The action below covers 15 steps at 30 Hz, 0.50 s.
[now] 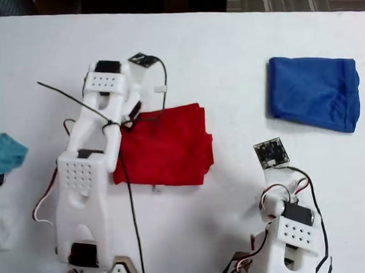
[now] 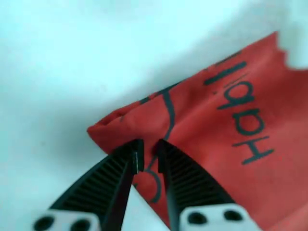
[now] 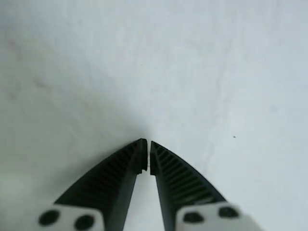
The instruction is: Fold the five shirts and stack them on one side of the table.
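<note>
From above, you see a white table (image 1: 226, 42) with both arms entering from the near edge. Your left arm (image 1: 86, 172) stretches over the left edge of the red shirt (image 1: 168, 146), which lies folded into a rough rectangle near the table's middle. The arm's own body covers that edge of the shirt and the gripper beneath it.

In the left wrist view, the left gripper (image 2: 147, 155) sits at a folded corner of the red shirt (image 2: 231, 144). Its jaws are drawn close together, with a thin strip of red cloth visible between the tips. The shirt's dark print shows clearly in the frame.

The blue shirt (image 1: 314, 93) lies folded toward the far right of the table, well apart from the red one. A teal cloth (image 1: 4, 152) sits bunched at the left edge, cut off by the frame, so you cannot tell its shape or whether it is folded.

Your right arm (image 1: 291, 225) is at the near right, partly cut off by the bottom edge. In its wrist view, the right gripper (image 3: 148, 156) hangs over bare table (image 3: 154, 57), its jaws nearly touching and holding nothing.
</note>
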Available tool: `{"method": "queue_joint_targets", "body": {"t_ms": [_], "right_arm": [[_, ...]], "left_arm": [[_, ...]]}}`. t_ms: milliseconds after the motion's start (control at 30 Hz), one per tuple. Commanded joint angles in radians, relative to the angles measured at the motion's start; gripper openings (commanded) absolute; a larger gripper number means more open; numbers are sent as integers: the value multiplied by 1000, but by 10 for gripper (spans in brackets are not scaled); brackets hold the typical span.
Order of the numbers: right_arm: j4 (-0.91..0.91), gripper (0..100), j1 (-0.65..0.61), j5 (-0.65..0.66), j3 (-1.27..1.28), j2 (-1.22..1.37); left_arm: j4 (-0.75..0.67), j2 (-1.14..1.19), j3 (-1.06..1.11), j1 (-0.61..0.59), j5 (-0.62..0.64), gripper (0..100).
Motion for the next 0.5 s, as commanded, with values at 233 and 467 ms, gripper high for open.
{"method": "queue_joint_targets", "body": {"t_ms": [233,467], "right_arm": [[-2,19,8,-8,-5,-21],[4,20,7,-8,-48,-15]], "left_arm": [[201,-222,-145,3,-6,76],[201,-482,38,-64,-6,76]]}}
